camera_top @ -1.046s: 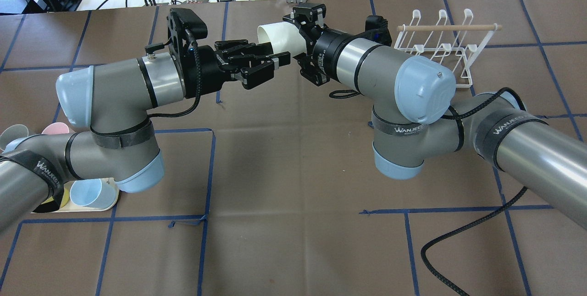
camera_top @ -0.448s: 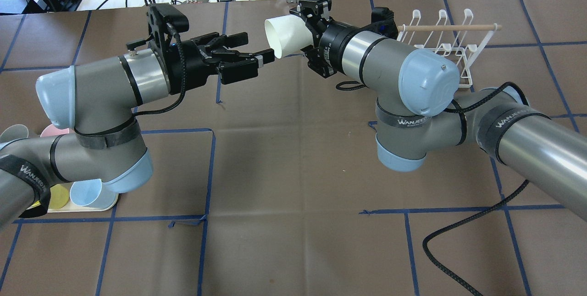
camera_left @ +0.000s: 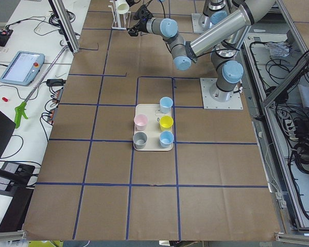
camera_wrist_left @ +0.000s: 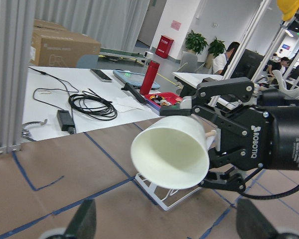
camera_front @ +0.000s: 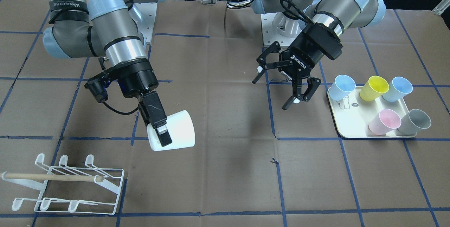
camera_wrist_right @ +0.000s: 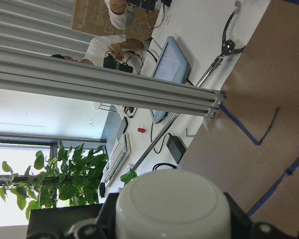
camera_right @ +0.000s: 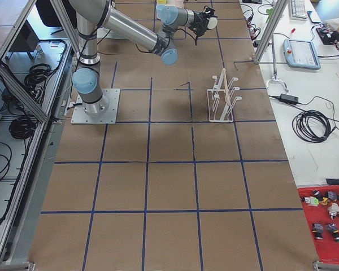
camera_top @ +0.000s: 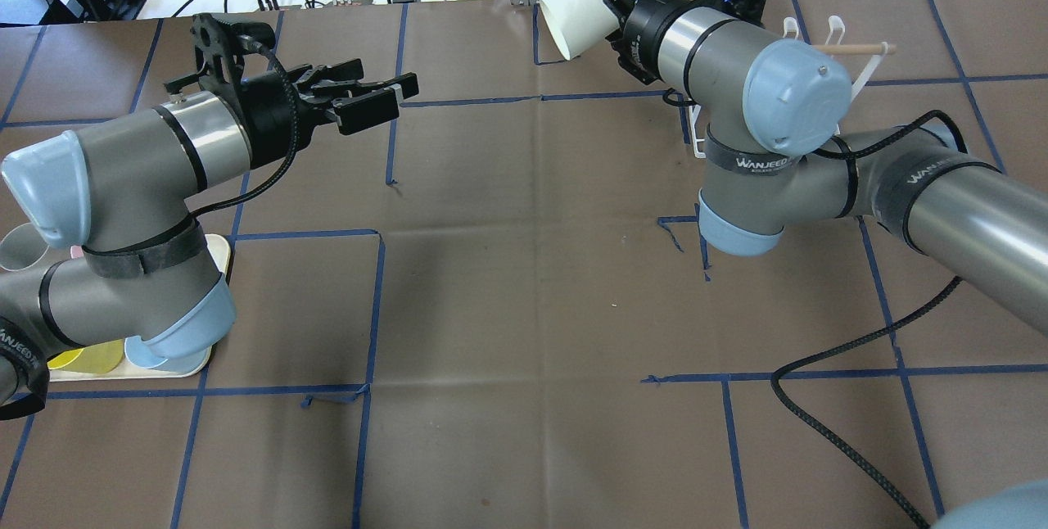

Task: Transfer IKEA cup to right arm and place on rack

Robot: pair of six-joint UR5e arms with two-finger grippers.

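My right gripper point(camera_front: 168, 134) is shut on the white IKEA cup point(camera_front: 175, 128) and holds it on its side above the table. In the overhead view the cup point(camera_top: 571, 21) is at the far edge, its mouth turned left, in the right gripper point(camera_top: 604, 1). The left wrist view shows the cup point(camera_wrist_left: 172, 152) mouth-on; the right wrist view shows its base point(camera_wrist_right: 172, 209). My left gripper point(camera_front: 270, 94) is open and empty, well apart from the cup, as the overhead view point(camera_top: 399, 99) also shows. The white wire rack point(camera_front: 66, 185) stands on the table beside the right arm, partly hidden overhead point(camera_top: 851, 62).
A cream tray point(camera_front: 346, 128) near the left arm holds several coloured cups, among them a pink one point(camera_front: 385, 121) and a yellow one point(camera_front: 376, 88). A black cable point(camera_top: 827, 422) hangs above the table from the right arm. Cables and tools lie beyond the far edge.
The arms have drawn apart. The left gripper pulled back left, away from the cup. The right gripper carried the cup right and farther away, toward the rack.
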